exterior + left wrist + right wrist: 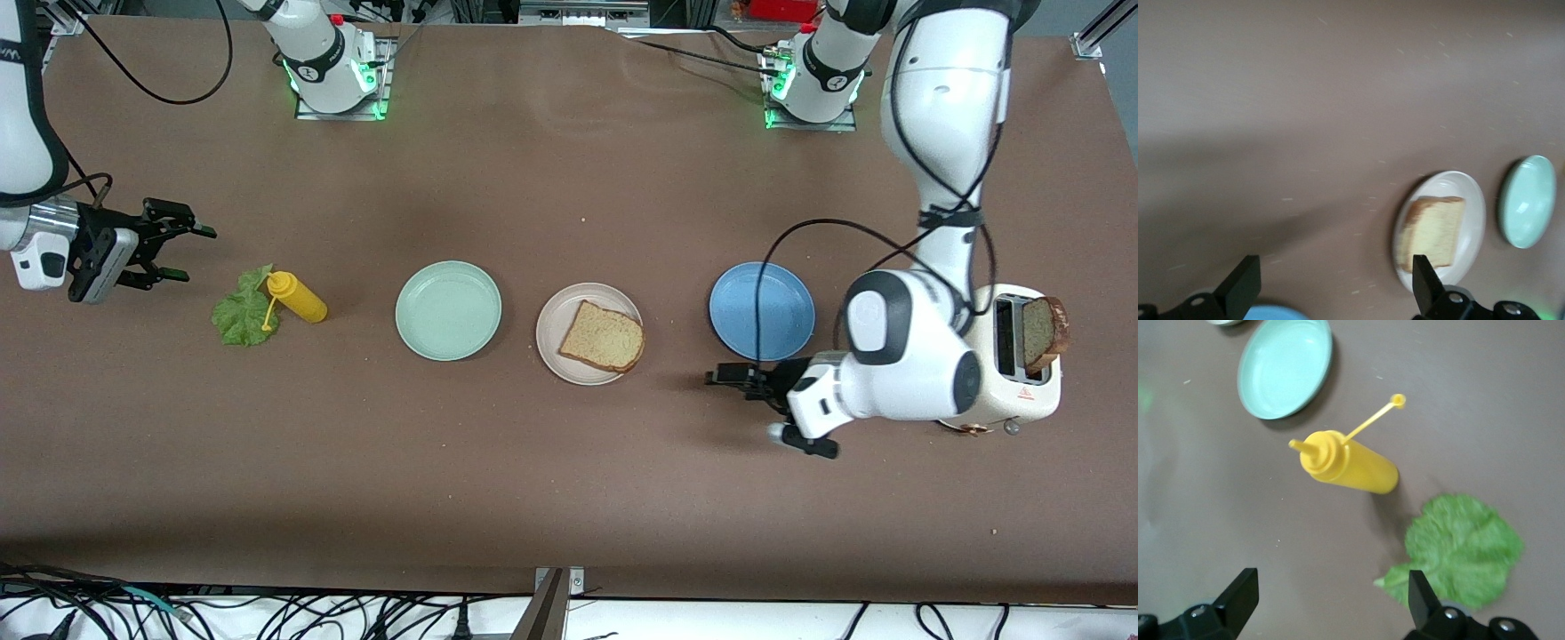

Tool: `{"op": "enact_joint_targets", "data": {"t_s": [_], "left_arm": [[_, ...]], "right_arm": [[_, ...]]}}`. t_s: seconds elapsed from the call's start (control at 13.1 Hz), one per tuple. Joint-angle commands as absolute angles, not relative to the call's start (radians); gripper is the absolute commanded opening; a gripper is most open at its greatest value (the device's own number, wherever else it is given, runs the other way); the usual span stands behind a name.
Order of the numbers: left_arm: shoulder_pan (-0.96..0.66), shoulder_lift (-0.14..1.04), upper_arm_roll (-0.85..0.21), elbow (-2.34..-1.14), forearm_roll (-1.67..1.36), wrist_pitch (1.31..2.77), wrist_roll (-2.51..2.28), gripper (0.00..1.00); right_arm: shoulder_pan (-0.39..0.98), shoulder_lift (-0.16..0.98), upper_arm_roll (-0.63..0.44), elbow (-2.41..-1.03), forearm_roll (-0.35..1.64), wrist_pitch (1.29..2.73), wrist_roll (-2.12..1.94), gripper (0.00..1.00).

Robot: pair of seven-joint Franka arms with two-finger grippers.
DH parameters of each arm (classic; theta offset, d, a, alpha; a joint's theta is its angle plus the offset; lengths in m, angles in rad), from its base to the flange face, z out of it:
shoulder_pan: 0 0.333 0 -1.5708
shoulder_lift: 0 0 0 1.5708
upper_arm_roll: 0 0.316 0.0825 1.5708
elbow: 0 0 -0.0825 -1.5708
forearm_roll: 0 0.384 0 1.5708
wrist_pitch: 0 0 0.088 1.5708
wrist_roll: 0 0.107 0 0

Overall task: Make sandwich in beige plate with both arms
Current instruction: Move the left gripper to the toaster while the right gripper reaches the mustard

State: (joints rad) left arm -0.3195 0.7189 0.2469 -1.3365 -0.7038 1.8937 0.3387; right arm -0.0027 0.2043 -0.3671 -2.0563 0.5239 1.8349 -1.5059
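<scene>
Now | beige plate (553,348) mid-table, matte, carries one square tan toast (602,337), ready for layering | crinkly lettuce (244,311) lies flat beside yellow bottle (298,297) | second toast (1042,331) upright in toaster (1022,378) | right pincer (174,248) spread, empty, near lettuce | left pincer (1331,283) spread, empty, over table near blue plate (762,310)

Yellow bottle (1350,465) beside lettuce leaf (1459,551)
</scene>
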Motion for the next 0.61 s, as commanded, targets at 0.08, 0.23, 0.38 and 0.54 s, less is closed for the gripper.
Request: {"op": "enact_joint_targets", "data": {"t_s": [0.08,0.23,0.38,0.54], "left_arm": [[-0.302,0.632,0.317,-1.362,-0.527,1.876,0.319,1.00],[-0.272,0.594,0.336,-1.362,-0.462,1.820,0.314,1.00],[-0.224,0.555,0.336,-1.362,-0.381,1.796,0.321,1.00],[-0.193,0.534,0.336,-1.362,-0.327,1.778,0.324,1.00]], "right_arm": [[-0.066,0.270,-0.376,-2.110,0.667,1.774,-1.788,0.99],[-0.086,0.311,-0.376,-2.125,0.748,1.750,-1.929,0.99],[-0.091,0.366,-0.376,-2.128,0.822,1.753,-2.027,0.99],[-0.086,0.426,-0.374,-2.122,0.917,1.764,-2.124,0.99]]}}
